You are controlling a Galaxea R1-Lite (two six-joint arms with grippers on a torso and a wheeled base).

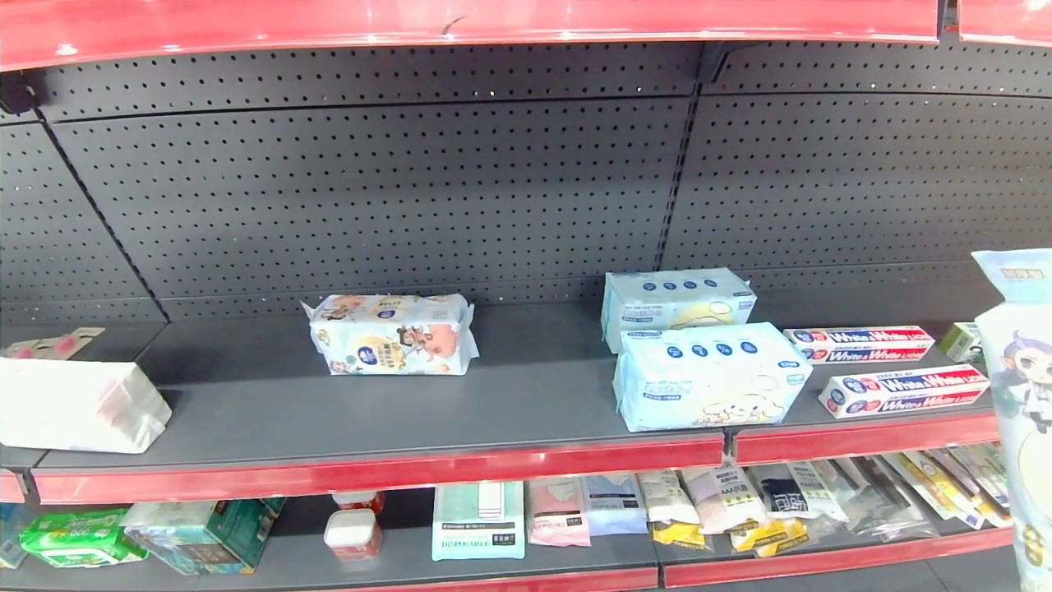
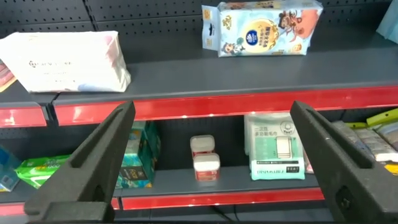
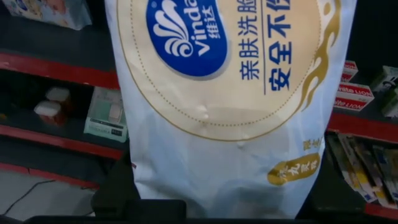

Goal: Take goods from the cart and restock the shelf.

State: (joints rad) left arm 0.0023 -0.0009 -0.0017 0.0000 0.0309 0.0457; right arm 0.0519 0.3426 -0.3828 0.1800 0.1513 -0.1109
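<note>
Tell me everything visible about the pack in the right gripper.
The tissue pack is a soft white plastic bag with a blue logo inside a cream, gold-edged oval, plus a cartoon figure. It is held upright before the right end of the shelf, its lower part clamped between dark fingers.

the tissue pack [image 1: 1023,395] on my right side is cut by the head view's right edge and hides part of a small green box [image 1: 959,339] behind it. the white pack [image 1: 78,404] at far left runs off the edge too. lower-shelf packets [image 1: 723,501] overlap; i can't tell them apart.
</note>
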